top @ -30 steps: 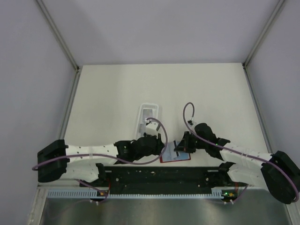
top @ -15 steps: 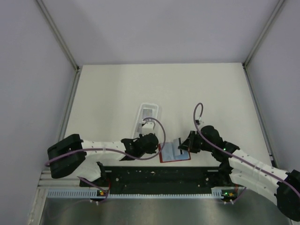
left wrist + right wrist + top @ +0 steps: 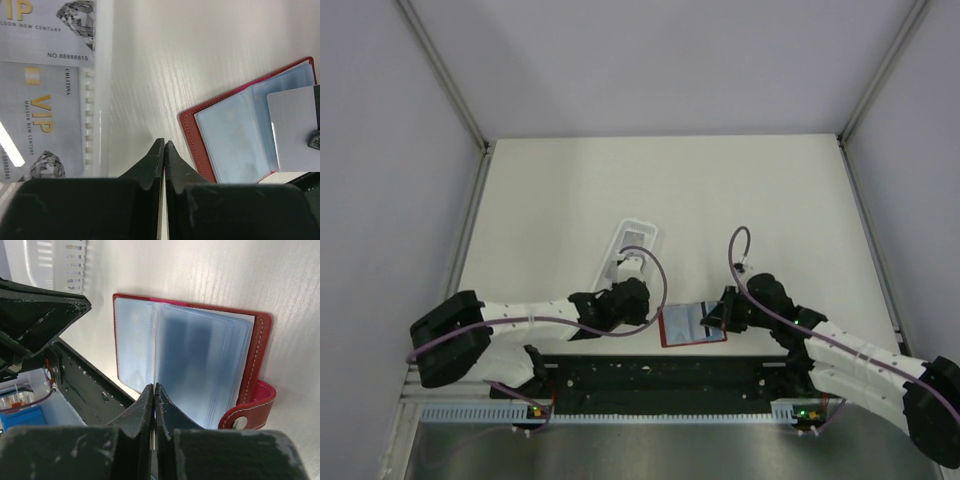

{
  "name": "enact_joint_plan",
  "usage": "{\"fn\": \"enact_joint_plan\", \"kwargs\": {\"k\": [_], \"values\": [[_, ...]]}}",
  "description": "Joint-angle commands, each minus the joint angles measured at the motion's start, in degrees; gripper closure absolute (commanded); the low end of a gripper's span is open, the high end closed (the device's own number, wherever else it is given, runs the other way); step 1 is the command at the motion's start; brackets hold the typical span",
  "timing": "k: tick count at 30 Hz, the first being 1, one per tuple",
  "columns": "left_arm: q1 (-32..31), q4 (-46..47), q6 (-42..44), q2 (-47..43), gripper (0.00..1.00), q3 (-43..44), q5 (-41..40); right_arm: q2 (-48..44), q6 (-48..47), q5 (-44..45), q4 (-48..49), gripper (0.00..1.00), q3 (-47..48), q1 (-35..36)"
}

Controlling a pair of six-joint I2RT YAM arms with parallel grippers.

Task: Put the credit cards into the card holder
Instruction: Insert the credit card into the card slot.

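Wallet: the red wallet (image 3: pixel 672 328) lies open and flat on the worktop (image 3: pixel 720 200), pale side up, between the two grippers.
Pockets: clear pale pockets (image 3: pixel 200 355) fill the wallet's inside and are edged in red. What they hold cannot be told.
Clasp tab: a red clasp tab (image 3: pixel 250 410) with a metal snap sticks out from the wallet's right edge in the right wrist view.
Right gripper: the right gripper (image 3: pixel 154 387) reaches over the wallet from its right side. Its fingers are pressed together on the edge of a card, and the tips sit over the pockets near the wallet's fold.
Card: a plain grey card (image 3: pixel 292 125) with a dark stripe lies over the right half of the wallet, covering part of the pockets. A dark fingertip sits at its outer edge. Whether its free end is inside a pocket cannot be told.
Left gripper: the left gripper (image 3: pixel 164 145) is just to the left of the wallet, apart from it, over bare worktop. Its fingers are together with nothing between them.
Tray: a long white slotted tray (image 3: pixel 640 232) lies left of the wallet and farther back, beyond the left gripper.
Tray cards: grey tray cards (image 3: pixel 45 120) with gold VIP lettering and a diamond mark lie face up in the tray, well apart from the wallet.
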Motion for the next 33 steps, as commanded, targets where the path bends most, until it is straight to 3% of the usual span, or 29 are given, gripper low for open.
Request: {"fn": "enact_joint_plan", "kwargs": {"k": [1,33], "values": [[-0.9,2.9,1.3,1.6,0.99,-0.4,4.4,2.6,1.0,-2.3,7.1,1.0,-1.0,0.4],[-3.0,9.5,-2.5,7.5,1.0,-1.7,7.1,9.8,0.6,-4.1,11.2,1.0,-0.3,0.2]]}}
